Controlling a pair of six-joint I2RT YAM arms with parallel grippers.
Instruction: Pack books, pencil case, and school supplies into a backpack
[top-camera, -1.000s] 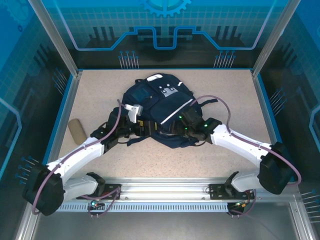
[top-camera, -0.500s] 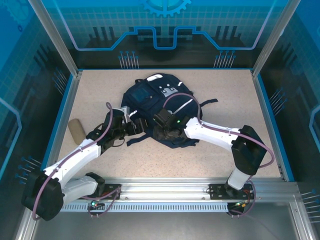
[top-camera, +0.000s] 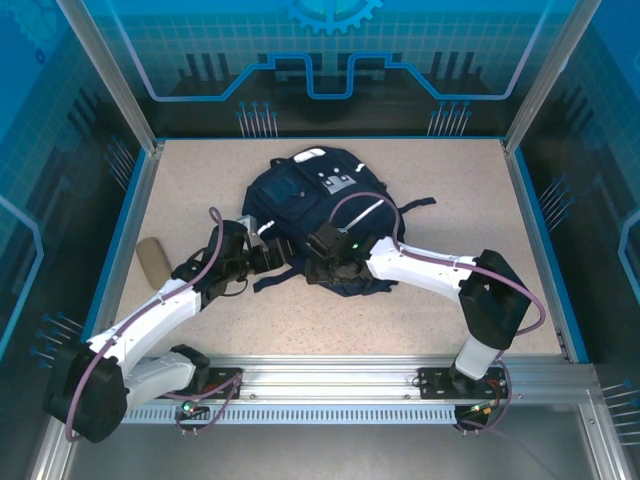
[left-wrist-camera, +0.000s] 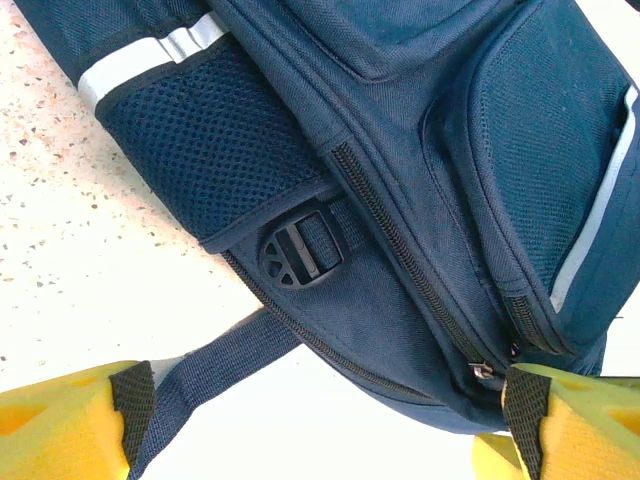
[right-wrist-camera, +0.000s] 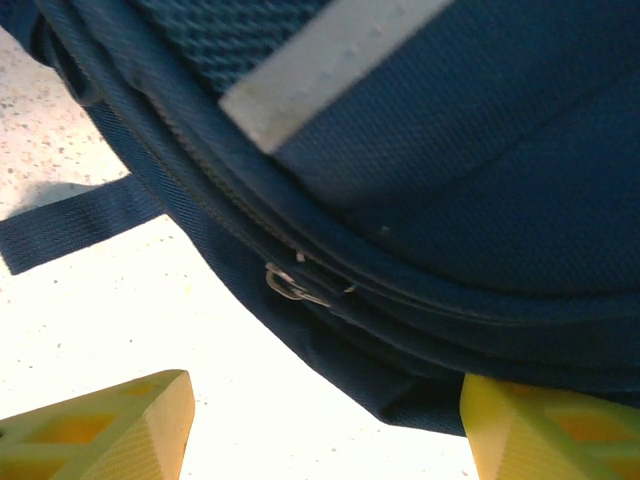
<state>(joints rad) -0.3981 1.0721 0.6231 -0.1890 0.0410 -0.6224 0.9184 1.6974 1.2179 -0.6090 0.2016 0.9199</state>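
Both spread, left pincer (left-wrist-camera: 320, 430) and right pincer (right-wrist-camera: 320, 430), pinching nothing at the backpack's (top-camera: 300, 195) near edge. Opening comes first, I'd say: nip that tiny zip pull (right-wrist-camera: 290, 283) squarely.

Pencil case (top-camera: 152, 259) left of backpack (top-camera: 300, 200)

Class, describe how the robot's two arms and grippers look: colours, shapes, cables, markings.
The left arm and right arm have white links, bulky black joints and looping purple-grey cables. A green light glows near the right wrist. The left gripper and right gripper have yellow wedge-shaped fingers; the left's carry black pads.
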